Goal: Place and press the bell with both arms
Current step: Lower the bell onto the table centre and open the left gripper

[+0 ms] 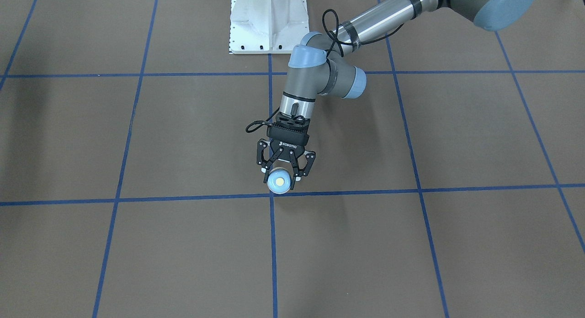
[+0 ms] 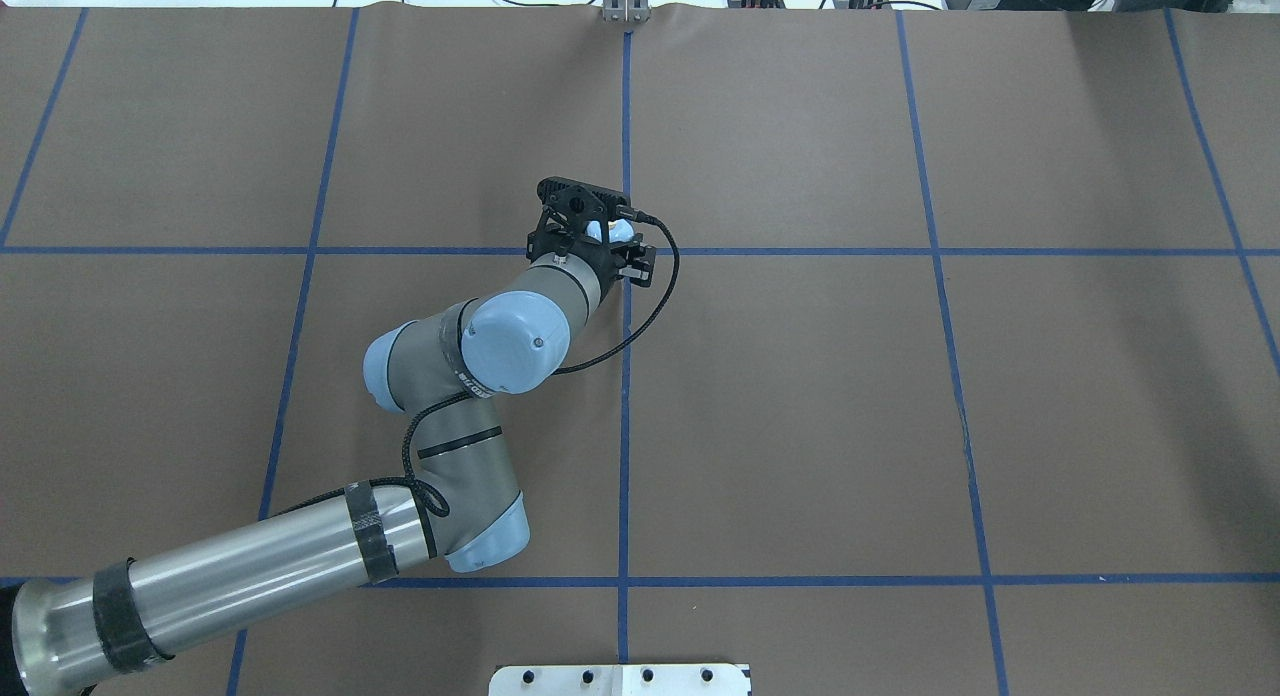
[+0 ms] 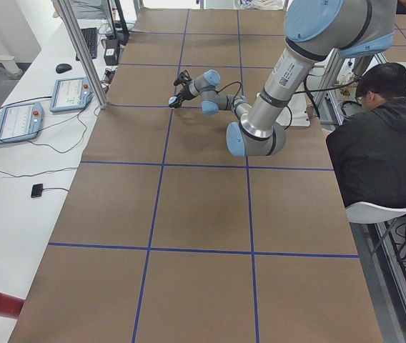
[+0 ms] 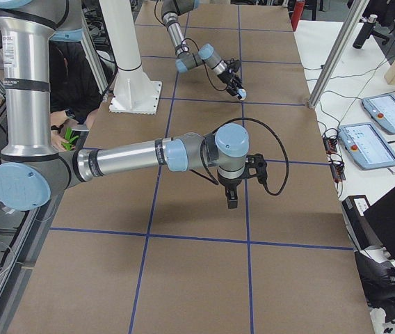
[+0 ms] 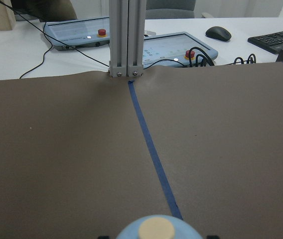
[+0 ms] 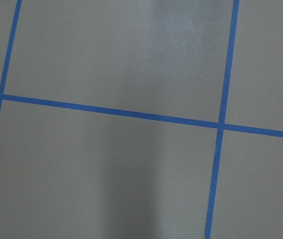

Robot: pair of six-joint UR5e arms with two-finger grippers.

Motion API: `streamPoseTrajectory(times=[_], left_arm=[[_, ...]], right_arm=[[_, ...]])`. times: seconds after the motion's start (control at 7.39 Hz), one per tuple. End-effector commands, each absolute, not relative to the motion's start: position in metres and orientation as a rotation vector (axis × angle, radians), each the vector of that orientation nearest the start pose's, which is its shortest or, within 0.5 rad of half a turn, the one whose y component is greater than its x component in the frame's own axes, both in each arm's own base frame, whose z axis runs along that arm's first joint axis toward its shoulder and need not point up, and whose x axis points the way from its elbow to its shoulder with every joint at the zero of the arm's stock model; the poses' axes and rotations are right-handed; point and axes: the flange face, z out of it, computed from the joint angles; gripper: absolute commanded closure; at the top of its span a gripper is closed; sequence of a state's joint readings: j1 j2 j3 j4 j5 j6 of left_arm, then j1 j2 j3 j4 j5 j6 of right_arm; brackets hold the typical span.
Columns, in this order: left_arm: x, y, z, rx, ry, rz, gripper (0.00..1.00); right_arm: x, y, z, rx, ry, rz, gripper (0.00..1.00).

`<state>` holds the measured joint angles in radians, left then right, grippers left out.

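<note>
The light-blue bell (image 1: 279,182) with its cream button sits between the fingers of my left gripper (image 1: 279,177), which is shut on it, low over the brown table by a blue tape crossing. I cannot tell whether the bell touches the table. In the overhead view the gripper (image 2: 590,226) hides most of the bell (image 2: 597,232). The left wrist view shows the bell's top (image 5: 157,230) at its bottom edge. My right gripper (image 4: 231,202) shows only in the exterior right view, pointing down above the table, well apart from the bell; it is open.
The white pedestal base (image 1: 267,21) stands at the robot's side of the table. An aluminium post (image 5: 127,37) stands at the far edge, with control pendants (image 5: 174,47) behind it. A seated person (image 3: 382,136) is beside the table.
</note>
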<state>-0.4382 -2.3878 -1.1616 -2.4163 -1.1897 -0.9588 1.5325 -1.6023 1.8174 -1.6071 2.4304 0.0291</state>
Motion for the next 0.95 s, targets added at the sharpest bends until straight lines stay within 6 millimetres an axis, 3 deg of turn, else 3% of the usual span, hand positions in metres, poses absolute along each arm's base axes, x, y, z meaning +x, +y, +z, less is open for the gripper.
streamPoseTrajectory(times=[0.0,0.54,0.68,0.81], left_arm=[[0.6511,-0.4884,0.2291,0.908,0.920,-0.089,1.00],[0.6575,-0.4825,0.2314,0.905,0.916,-0.082,0.97],[0.6580,-0.4822,0.2302,0.902,0.921,-0.081,0.26],[0.6579,-0.4815,0.2306,0.904,0.920,-0.086,0.00]], right_arm=[[0.0394,-0.4828,0.5486,0.141,-0.862,-0.086,0.01],[0.0395,-0.4834,0.5472,0.144,-0.860,-0.088,0.01],[0.0395,-0.4840,0.5465,0.145,-0.860,-0.088,0.01],[0.0395,-0.4840,0.5465,0.145,-0.860,-0.088,0.01]])
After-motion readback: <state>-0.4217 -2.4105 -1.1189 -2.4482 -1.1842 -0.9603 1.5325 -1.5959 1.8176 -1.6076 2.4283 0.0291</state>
